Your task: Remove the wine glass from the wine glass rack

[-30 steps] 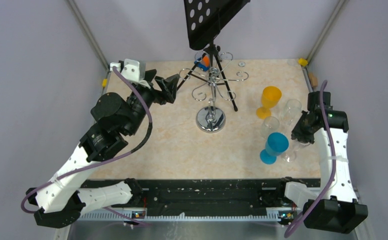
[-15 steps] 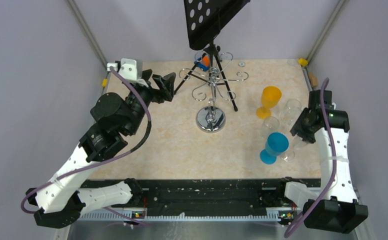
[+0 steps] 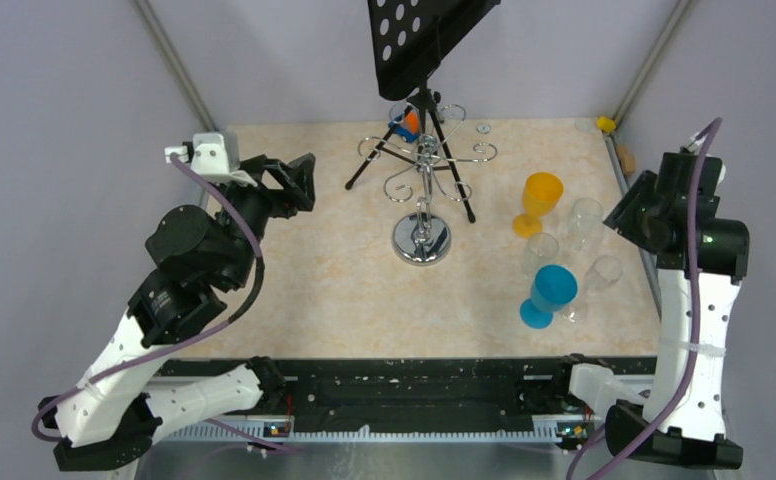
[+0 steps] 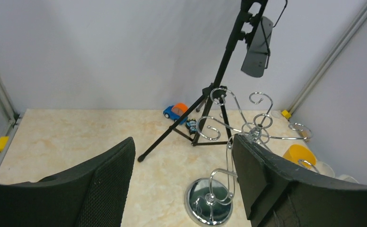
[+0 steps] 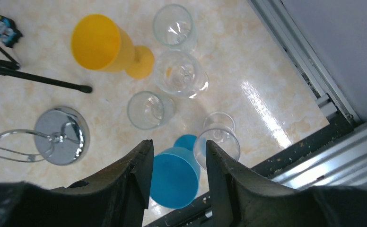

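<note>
The chrome wine glass rack [image 3: 421, 240] stands mid-table on its round mirrored base, with scrolled arms at the top. No glass hangs on its arms. It also shows in the left wrist view [image 4: 209, 205] and the right wrist view [image 5: 61, 135]. Several clear wine glasses [image 3: 602, 272], an orange goblet [image 3: 541, 195] and a blue goblet [image 3: 551, 290] stand upright on the table at the right. My left gripper [image 3: 294, 180] is open and empty, left of the rack [image 4: 184, 146]. My right gripper [image 3: 632, 212] is open and empty, held high above the blue goblet [image 5: 174, 177] and a clear glass [image 5: 217, 142].
A black tripod stand [image 3: 419, 110] with a perforated plate [image 3: 419, 35] stands just behind the rack, its legs spread around it. A small blue and orange toy car [image 3: 406, 125] lies at the back. Frame posts rise at the table's back corners.
My left gripper has drawn back to the left, away from the rack. My right arm has risen from among the clear glasses and moved back to the right, gripper empty.
</note>
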Robot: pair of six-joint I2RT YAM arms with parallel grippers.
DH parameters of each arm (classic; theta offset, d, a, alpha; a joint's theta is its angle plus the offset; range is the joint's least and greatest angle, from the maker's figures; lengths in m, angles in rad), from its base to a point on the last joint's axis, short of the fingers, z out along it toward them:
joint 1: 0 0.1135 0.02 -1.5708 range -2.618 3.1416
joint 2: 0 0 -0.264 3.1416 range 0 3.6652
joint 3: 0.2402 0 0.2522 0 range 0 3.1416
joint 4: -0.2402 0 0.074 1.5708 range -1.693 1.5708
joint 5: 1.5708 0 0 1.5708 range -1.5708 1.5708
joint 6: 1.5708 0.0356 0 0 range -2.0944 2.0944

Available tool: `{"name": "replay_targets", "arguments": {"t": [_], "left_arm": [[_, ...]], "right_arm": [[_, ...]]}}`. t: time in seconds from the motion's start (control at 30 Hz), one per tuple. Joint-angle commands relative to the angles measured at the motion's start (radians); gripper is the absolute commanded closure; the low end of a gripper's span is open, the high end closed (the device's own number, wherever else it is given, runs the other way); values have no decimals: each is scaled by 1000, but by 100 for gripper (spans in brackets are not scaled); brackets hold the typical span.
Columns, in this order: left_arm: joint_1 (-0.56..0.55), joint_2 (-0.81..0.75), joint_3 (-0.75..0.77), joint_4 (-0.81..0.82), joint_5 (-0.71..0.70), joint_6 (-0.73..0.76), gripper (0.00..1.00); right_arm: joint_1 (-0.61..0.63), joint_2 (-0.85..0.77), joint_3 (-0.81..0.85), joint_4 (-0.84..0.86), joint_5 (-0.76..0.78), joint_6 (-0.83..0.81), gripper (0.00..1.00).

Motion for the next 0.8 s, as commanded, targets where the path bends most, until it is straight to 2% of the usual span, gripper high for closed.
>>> {"name": "replay_targets", "arguments": {"t": [0.0, 0.1, 0.17, 0.4, 0.47, 0.57, 0.77], "left_arm": [[3, -27, 12, -112, -68, -81, 20], [3, -53, 14, -185, -74, -119, 15], [3, -79, 14, -236, -93, -157, 7], [3, -171, 32, -390, -147, -280, 4], [3, -196, 30, -417, -161, -306, 3], [3, -229, 30, -437, -169, -321, 2], [3, -271, 29, -428, -168, -316, 1]], "right_arm": [[-11, -38, 126, 91, -55, -2, 54], [-11, -77, 148, 214, -127, -14, 48], [-10, -123, 129, 312, -160, -9, 45], [-11, -185, 136, 488, -178, 0, 32], [-11, -195, 143, 514, -182, 11, 25], [-11, -212, 151, 546, -189, 29, 8], [-11, -236, 185, 552, -158, 30, 6]]}}
